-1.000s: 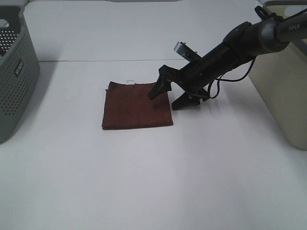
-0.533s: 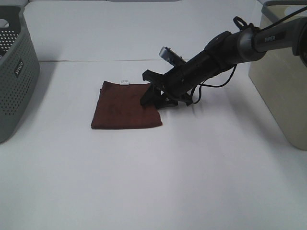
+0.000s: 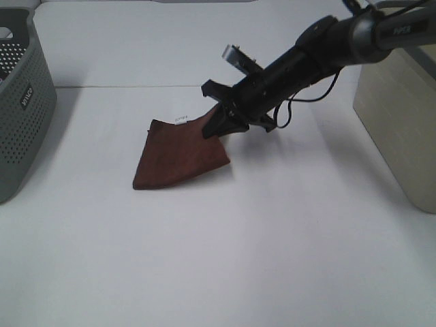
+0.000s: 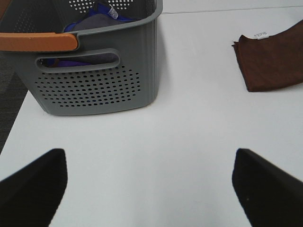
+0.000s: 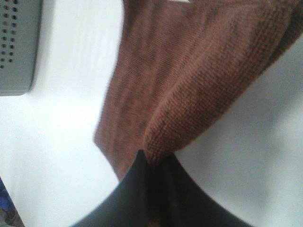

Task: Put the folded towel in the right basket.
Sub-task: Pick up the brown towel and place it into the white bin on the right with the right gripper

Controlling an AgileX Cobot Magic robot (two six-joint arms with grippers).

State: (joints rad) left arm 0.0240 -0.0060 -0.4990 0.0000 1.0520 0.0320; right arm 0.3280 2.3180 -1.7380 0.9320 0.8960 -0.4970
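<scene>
The folded towel (image 3: 178, 153) looks soft and light: it sags from the doubled edge where the right gripper (image 3: 219, 129) pinches it between its fingers, and this seems the good place to hold. It is dark reddish-brown with a small white tag (image 3: 180, 119). One side hangs raised, the lower corner rests on the table (image 3: 272, 238), well apart from the right basket (image 3: 395, 116). The left gripper (image 4: 149, 175) has its fingers spread, holding nothing.

I log this as a robotics lab bench: plain white tabletop (image 3: 204, 259), grey perforated basket (image 3: 20, 116) and beige basket (image 3: 395, 136) at either side.
</scene>
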